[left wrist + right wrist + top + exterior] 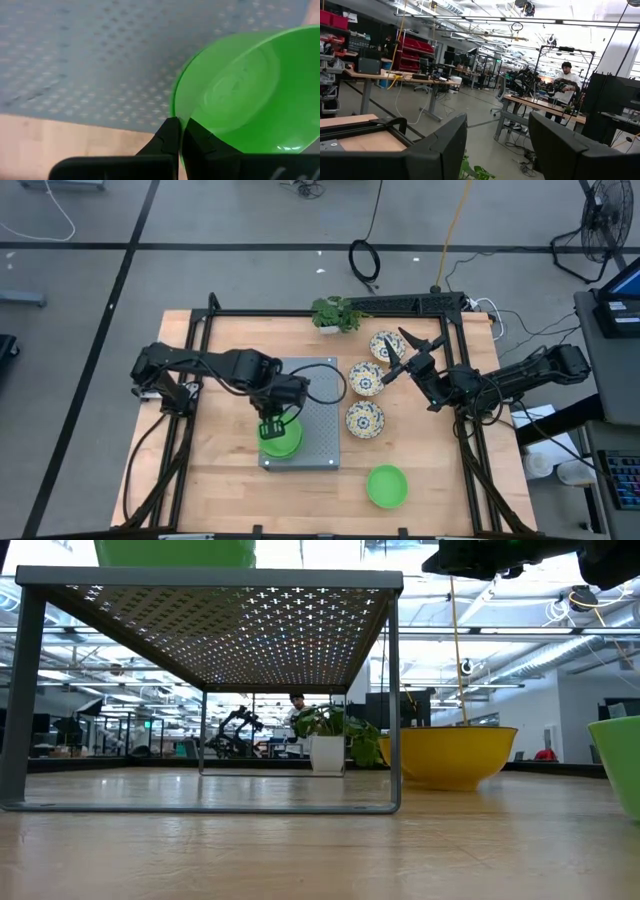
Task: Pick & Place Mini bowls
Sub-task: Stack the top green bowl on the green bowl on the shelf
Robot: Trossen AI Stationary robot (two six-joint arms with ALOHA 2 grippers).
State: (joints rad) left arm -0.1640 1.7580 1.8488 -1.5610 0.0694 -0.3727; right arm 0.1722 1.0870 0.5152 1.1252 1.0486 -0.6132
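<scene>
The left gripper (181,135) pinches the rim of a green mini bowl (281,437) at the tray's (322,430) near corner. If released off-centre, the bowl could tip off that edge. The right gripper (412,352), jaws apart and empty, hovers over the floral bowls (365,379). The left wrist view shows the pinch; only the high view shows the spare green bowl (387,485) near the bench's front edge.

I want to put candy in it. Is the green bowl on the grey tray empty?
Empty. The left wrist view shows the green bowl's bare inside, its rim pinched by the left gripper on the grey tray.
</scene>
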